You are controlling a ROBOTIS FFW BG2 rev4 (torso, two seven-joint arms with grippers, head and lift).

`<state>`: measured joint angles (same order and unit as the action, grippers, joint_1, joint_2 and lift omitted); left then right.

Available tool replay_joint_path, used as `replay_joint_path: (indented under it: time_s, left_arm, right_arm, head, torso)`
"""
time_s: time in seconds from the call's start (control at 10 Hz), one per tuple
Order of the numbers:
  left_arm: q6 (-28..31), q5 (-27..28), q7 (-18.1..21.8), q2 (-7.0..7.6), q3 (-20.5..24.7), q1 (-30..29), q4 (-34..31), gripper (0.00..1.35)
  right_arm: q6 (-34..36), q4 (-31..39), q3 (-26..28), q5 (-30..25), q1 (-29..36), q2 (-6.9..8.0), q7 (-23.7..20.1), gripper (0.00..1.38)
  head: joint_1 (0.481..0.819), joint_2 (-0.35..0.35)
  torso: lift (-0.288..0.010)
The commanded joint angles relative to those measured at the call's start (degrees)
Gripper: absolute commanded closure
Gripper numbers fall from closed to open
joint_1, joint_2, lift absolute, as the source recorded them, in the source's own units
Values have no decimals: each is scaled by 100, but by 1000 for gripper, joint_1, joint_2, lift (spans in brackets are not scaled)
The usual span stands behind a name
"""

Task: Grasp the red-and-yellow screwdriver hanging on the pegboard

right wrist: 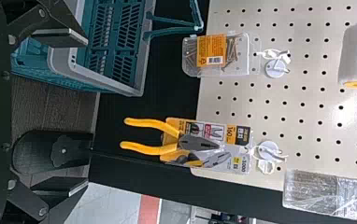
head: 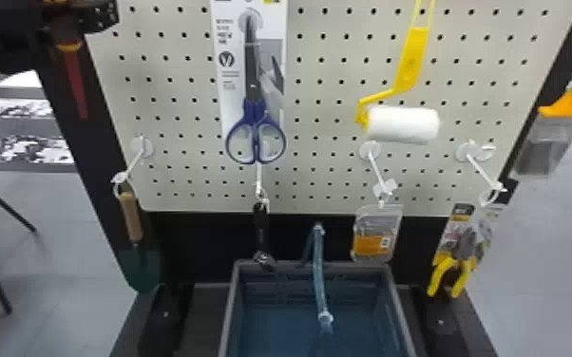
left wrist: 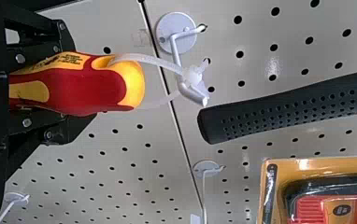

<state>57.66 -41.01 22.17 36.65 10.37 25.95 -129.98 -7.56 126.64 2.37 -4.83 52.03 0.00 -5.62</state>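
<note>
So, nearest in, at 10 o'clock in the head view, the left gripper (head: pixel 81 23) has its fingers closed around the red-and-yellow screwdriver (left wrist: pixel 85 88), red shaft pointing down beside the pegboard (head: pixel 328 168). In the right wrist view, the right gripper (right wrist: pixel 87 113) has its fingers spread wide.

And what's in the way? In the left wrist view, a white tie (left wrist: pixel 141 58) loops from the screwdriver's handle to a white hook (left wrist: pixel 177 51), with a black perforated grip (left wrist: pixel 284 105) close by and one orange-edged package (left wrist: pixel 271 191) beyond it.

Down at 6 o'clock in the head view sits one blue basket (head: pixel 396 304) with a grey rim, on a dark grey base (head: pixel 206 304), flanked by two black feet with knobs.

Up to the pale, holed board: four white hooks in the lower row. Count the goods: one wooden-handled trowel (head: pixel 131 216) at 8, one black-handled wrench (head: pixel 261 228) between 6 and 7, one clear box of nails (head: pixel 376 244) and one pair of yellow-handled pliers (head: pixel 446 275), both at 4. Higher, it's one pair of blue-handled scissors (head: pixel 246 114) at 11, one white roller (head: pixel 403 124) on a yellow frame at 2, and one wrapped brush (head: pixel 548 142) near 3.

Past it all, a grey floor (head: pixel 76 247), dark chair legs (head: pixel 14 213) at 9 and patterned pale strips (head: pixel 19 145) behind.
</note>
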Motion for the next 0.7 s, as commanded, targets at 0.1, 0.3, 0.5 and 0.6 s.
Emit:
replay_joint_path:
  time_s: [0.1, 0.3, 0.5, 0.6]
  left_arm:
    - [0, -4, -2, 0, 9, 10, -17, 1220]
    - [8, -4, -2, 0, 9, -14, -17, 1220]
    - [17, -48, -2, 0, 9, -27, -17, 1220]
    - [17, -57, -2, -18, 18, -27, -17, 1220]
  right_arm:
    - [0, 0, 0, 0, -7, 5, -1, 234]
    - [0, 0, 0, 0, -20, 5, -1, 234]
    - [8, 0, 0, 0, -20, 5, -1, 236]
    - [8, 0, 0, 0, -20, 5, -1, 234]
  head:
    - [549, 0]
    - [549, 0]
    - [549, 0]
    - [549, 0]
  torso:
    - [-100]
    - [-100]
    - [-100]
    - [-100]
